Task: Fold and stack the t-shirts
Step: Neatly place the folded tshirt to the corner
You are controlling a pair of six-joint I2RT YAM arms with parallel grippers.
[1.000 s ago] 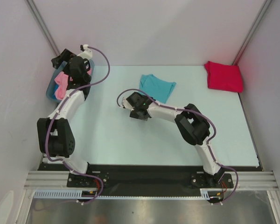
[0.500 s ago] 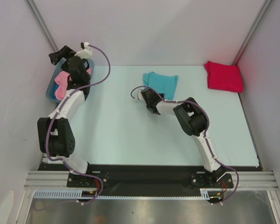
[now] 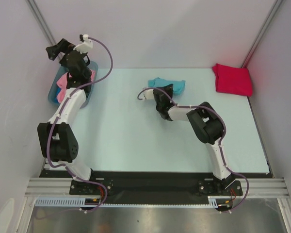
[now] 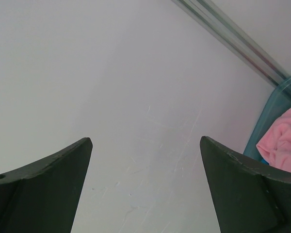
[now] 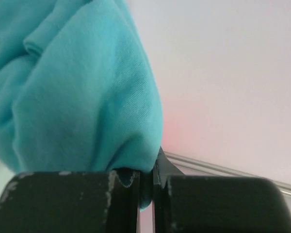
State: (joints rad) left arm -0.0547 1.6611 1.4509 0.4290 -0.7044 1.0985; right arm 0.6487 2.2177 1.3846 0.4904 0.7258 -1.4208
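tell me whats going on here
Two robot arms are working on folding t-shirts. The right hand is shut on the turquoise shirt, which is bunched up at the far middle of the table. The left hand is open and holds nothing, up by the wall above the tub, where the pink shirt lies crumpled. The red shirt lies folded in the far right corner.

A t-shirt (image 3: pixel 63 83) lies in the tub (image 3: pixel 51 97) at the table's (image 3: pixel 121 141) far left. My right gripper (image 3: pixel 166 90) grips a second t-shirt (image 3: pixel 177 85) at far centre; a third t-shirt (image 3: pixel 233 79) lies far right.
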